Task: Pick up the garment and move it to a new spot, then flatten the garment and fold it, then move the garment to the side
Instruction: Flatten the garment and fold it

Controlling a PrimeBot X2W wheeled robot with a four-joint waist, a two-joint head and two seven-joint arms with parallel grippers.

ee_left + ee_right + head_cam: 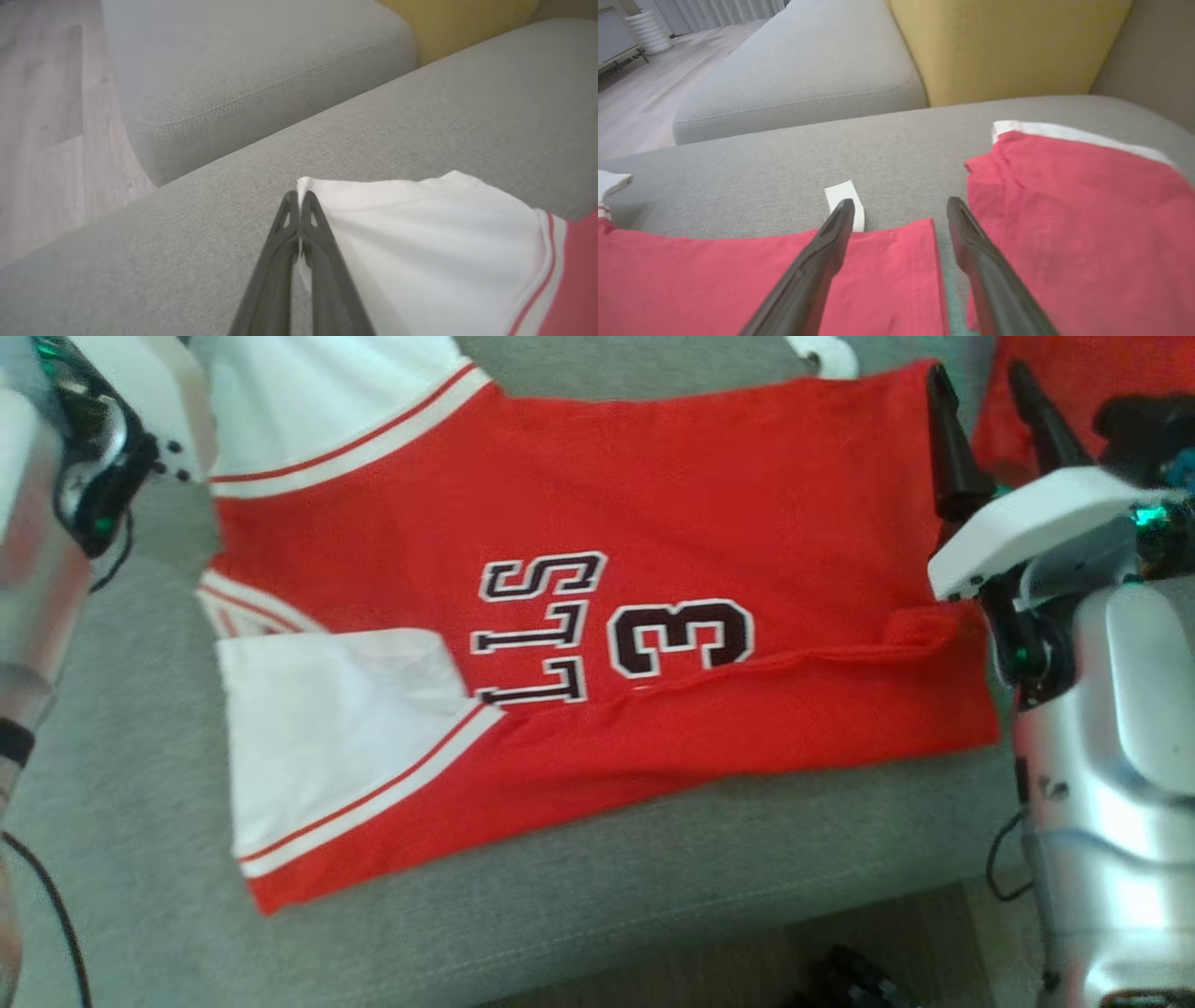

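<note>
1. The red jersey with white sleeve panels and dark lettering (597, 616) lies flat on the grey fabric sofa seat (653, 887). Bare cushion shows along its near side up to the seat's front edge, with the wood floor (709, 980) beyond.
2. In the head view more grey seat is open on the robot's left of the jersey. On the right, a second red cloth (1073, 219) lies just beside the jersey's hem, with a thin strip of seat between them.
3. In the right wrist view a yellow cushion (1004, 46) and a separate grey upholstered block (808, 79) stand behind the seat.
4. The jersey's long axis runs left to right across the head view, white shoulder end toward the robot's left and hem toward its right. The near long side is folded over onto the body, and the lettering lies sideways.
5. The left hand (299, 196) is pinched together on a white corner of the jersey at the far left.
6. The right hand (900, 205) has its fingers apart, at the jersey's far right corner by a small white tag (845, 193).
</note>
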